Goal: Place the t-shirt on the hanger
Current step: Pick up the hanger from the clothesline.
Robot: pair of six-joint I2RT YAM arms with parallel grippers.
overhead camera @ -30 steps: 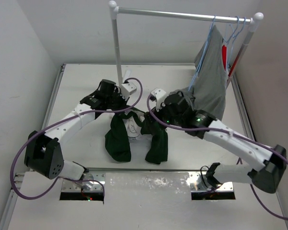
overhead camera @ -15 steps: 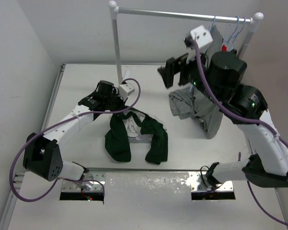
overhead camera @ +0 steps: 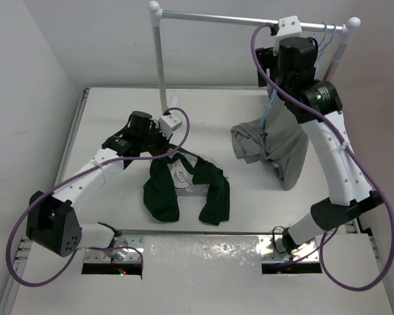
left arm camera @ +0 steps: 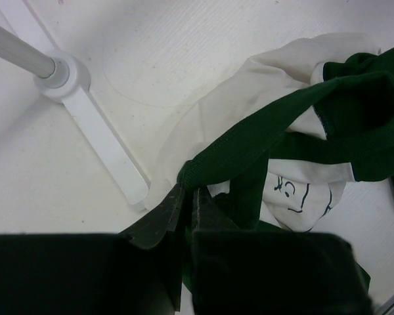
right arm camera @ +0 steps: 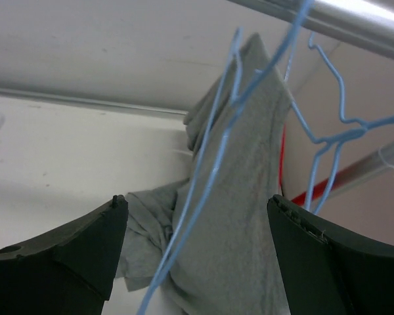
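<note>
The t-shirt (overhead camera: pixel 184 184), white with dark green sleeves, lies crumpled on the table's middle. My left gripper (overhead camera: pixel 159 136) is shut on its green collar band (left arm camera: pixel 249 134) at the shirt's far edge. The white body and printed graphic show in the left wrist view (left arm camera: pixel 295 193). My right gripper (overhead camera: pixel 270 65) is raised close under the rail, open and empty. In the right wrist view a light-blue hanger (right arm camera: pixel 213 170) hangs from the rail, and its wire runs down between my open right gripper (right arm camera: pixel 197 210) fingers without touching them. It also shows in the top view (overhead camera: pixel 270 105).
A plain grey garment (overhead camera: pixel 276 141) hangs on that hanger and pools on the table. More blue hangers (overhead camera: pixel 325 33) hang at the rail's right end (right arm camera: pixel 331 128). The rack's rail (overhead camera: pixel 217 18), left post (overhead camera: pixel 161 65) and white foot (left arm camera: pixel 98 131) stand behind the shirt.
My right arm has lifted away from the t-shirt, swung up and right, and now sits open at the hangers under the rail. The left gripper keeps its hold on the collar.
</note>
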